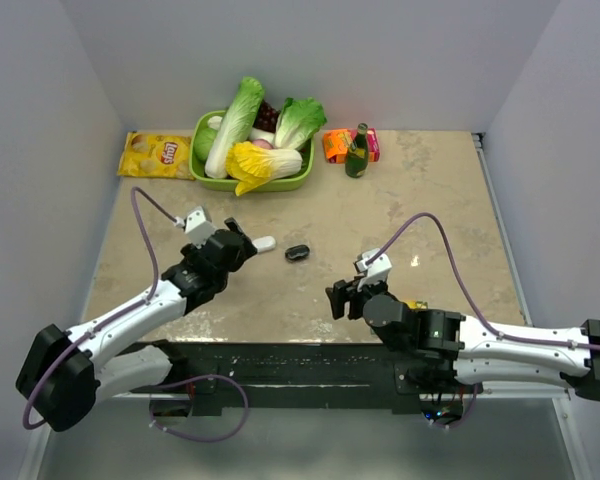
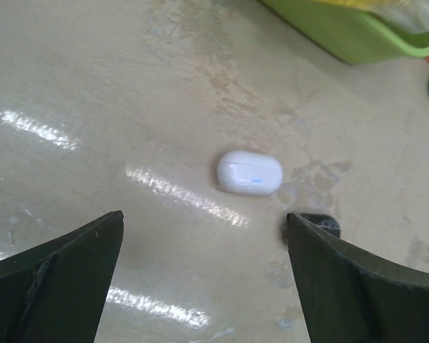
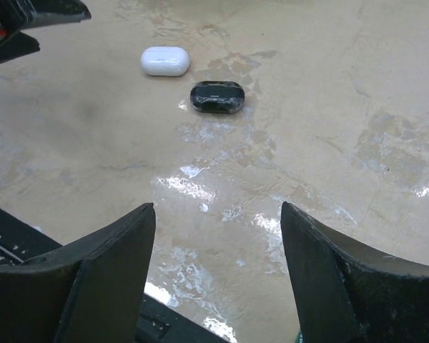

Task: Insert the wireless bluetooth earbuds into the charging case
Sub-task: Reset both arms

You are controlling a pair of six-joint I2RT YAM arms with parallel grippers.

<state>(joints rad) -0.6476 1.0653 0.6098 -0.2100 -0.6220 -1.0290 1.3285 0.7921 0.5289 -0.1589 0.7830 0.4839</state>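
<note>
Lying shut on the beige worktop (image 1: 430, 200), a white charging case (image 2: 249, 172) is seen just ahead of the left pincer (image 2: 204, 221). That pincer's fingers are spread wide apart, with nothing held between them, and the case is not touched. A black charging case (image 3: 217, 97), which also appears shut, is set just beside the white one, on its right. The right pincer (image 3: 218, 211) is likewise held apart and empty, with the black case well ahead of it. The earbuds cannot be made out in any view. A green basket (image 1: 285, 184) of vegetables is placed at the far edge.
</note>
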